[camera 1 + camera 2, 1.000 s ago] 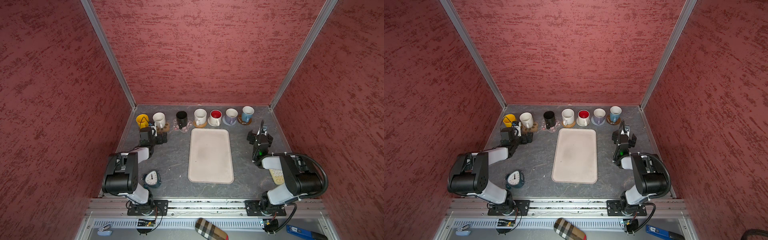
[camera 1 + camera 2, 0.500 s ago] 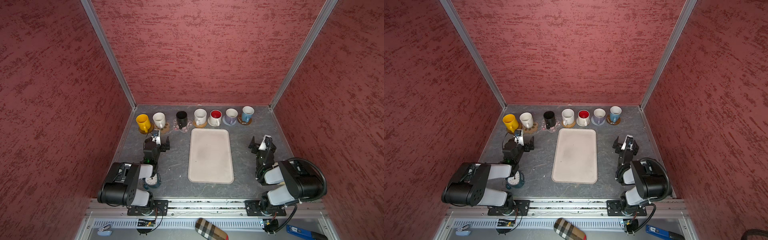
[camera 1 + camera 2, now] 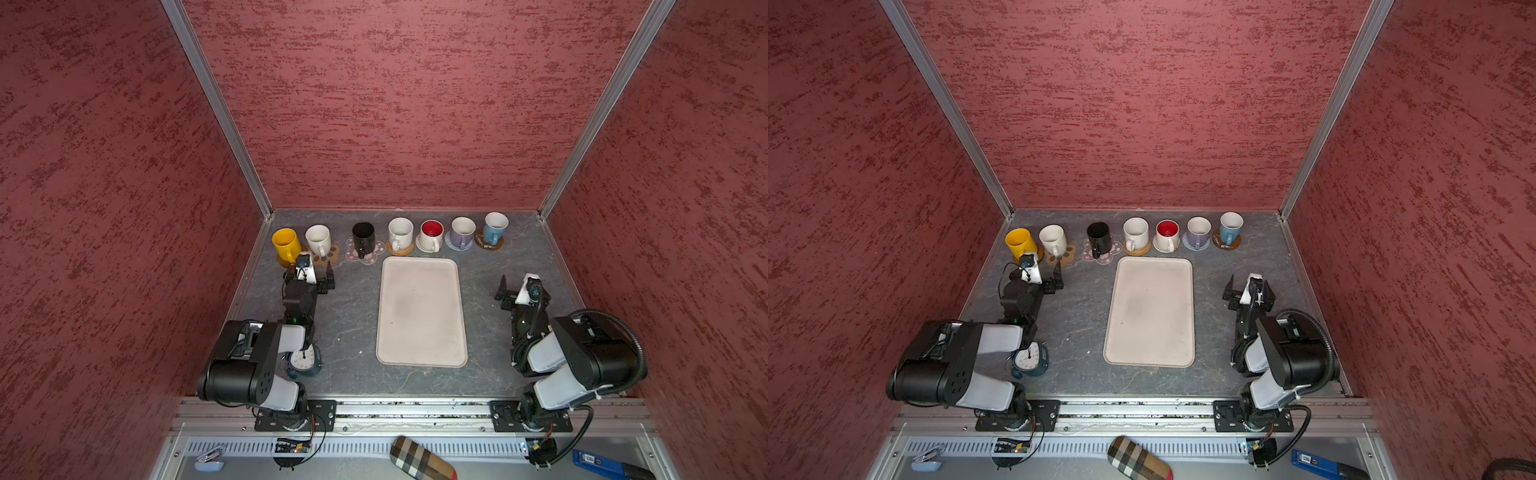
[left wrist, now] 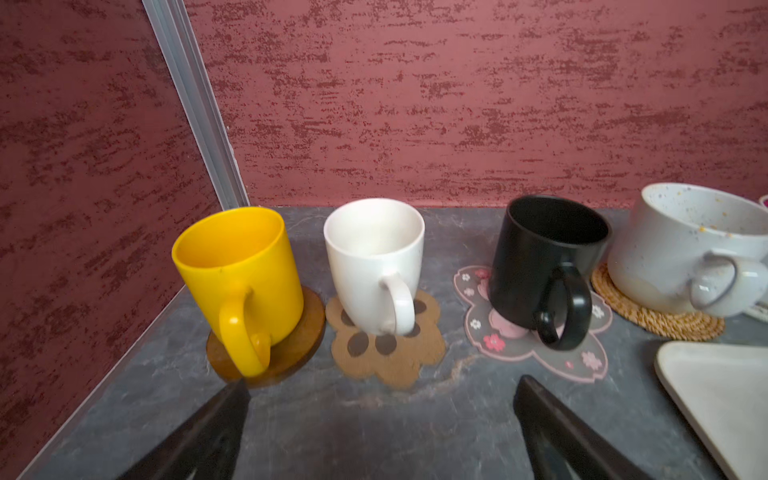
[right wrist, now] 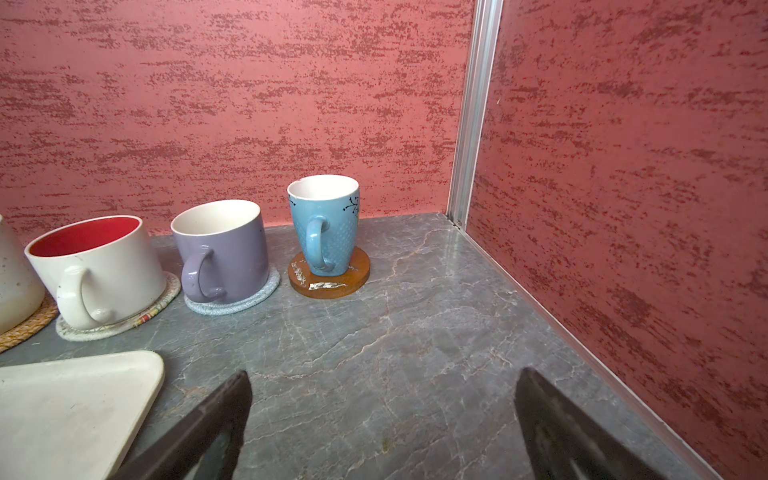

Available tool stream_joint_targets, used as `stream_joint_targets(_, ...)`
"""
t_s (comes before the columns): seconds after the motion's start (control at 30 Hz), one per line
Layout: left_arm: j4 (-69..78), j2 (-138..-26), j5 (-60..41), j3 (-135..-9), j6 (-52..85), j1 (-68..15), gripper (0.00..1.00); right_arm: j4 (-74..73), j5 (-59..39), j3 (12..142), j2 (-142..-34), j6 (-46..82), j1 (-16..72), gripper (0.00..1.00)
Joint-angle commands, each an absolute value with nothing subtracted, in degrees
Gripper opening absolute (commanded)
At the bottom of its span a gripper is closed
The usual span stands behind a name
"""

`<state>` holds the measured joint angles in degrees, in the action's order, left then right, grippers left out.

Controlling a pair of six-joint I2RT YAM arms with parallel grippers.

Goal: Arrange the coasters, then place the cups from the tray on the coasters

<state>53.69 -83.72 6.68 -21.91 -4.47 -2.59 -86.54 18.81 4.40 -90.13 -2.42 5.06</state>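
Cups [image 3: 364,237], all seven, each stand on one of the coasters [image 4: 390,353] in a row ahead of left fingers [image 4: 199,436] and right fingers [image 5: 199,436], both spread wide and empty; tray [image 3: 419,311] lies bare between them; task looks complete.

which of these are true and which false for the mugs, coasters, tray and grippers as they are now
1. The large beige rectangular tray has no cup on it. True.
2. The black handled mug stands on the tray. False: it stands on the pink flower-shaped coaster.
3. The left gripper and the right gripper are both open and hold nothing. True.
4. The light blue patterned mug lies on its side. False: it stands upright on a round brown disc coaster.
5. In both top views the yellow mug is at the left end of the row. True.
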Motion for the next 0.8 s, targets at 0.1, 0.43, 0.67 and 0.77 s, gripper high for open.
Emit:
stream_joint_targets(0.1,46.11,-85.76,2.31,-23.72,-1.10,0.14,1.00,-70.15,13.09,13.50,-86.65,-0.20,1.29,0.99)
stream_joint_targets(0.43,52.53,-87.73,0.00,-20.89,0.01,1.34,1.00,-60.68,5.43,18.17,-86.65,3.00,-3.27,0.99)
stream_joint_targets(0.67,75.06,-90.39,7.51,-10.82,-5.80,-5.30,1.00,-91.83,8.18,3.09,-90.56,3.12,-2.52,0.99)
stream_joint_targets(0.77,75.10,-90.45,7.96,-10.89,-5.93,-5.39,1.00,-92.41,8.73,3.84,-91.61,1.69,-1.53,0.99)
